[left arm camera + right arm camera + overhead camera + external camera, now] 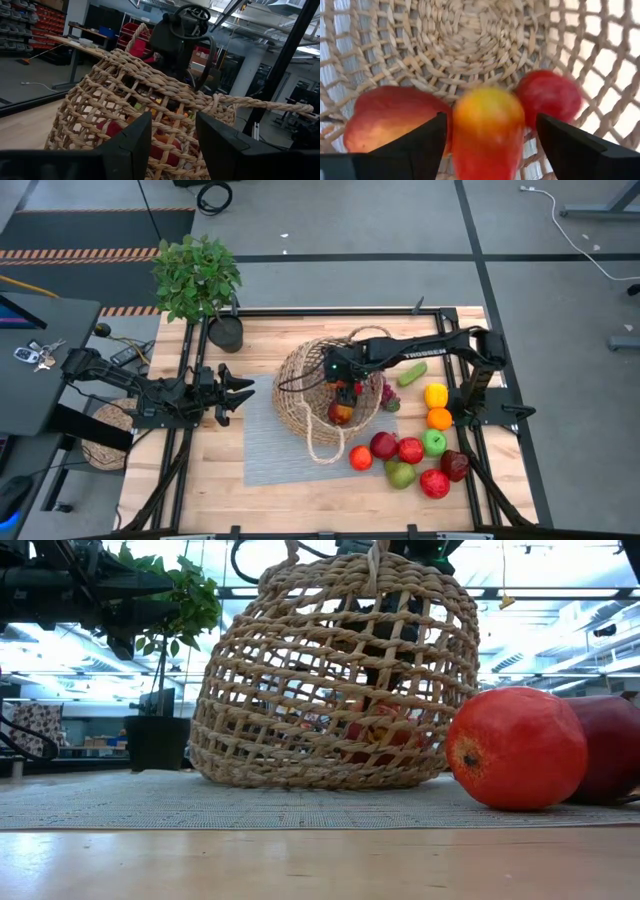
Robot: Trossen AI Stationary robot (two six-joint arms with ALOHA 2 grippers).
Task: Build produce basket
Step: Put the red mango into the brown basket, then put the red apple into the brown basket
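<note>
fruit (487, 132) between right claw's fingers: blurred | right claw (385, 625): hidden behind basket (300, 680) weave

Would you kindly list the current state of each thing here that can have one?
basket: standing upright, holding fruit
right gripper: open, inside the basket, a yellow-red fruit between its fingers
left gripper: open, empty, beside the basket
remaining produce: loose on the table

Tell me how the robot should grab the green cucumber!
Grip the cucumber across its narrow middle, coming straight down from above. It lies flat on the table, slanted, with bare wood on both long sides, so the jaws should line up across its width. The right gripper, now inside the basket, is nearest.
</note>
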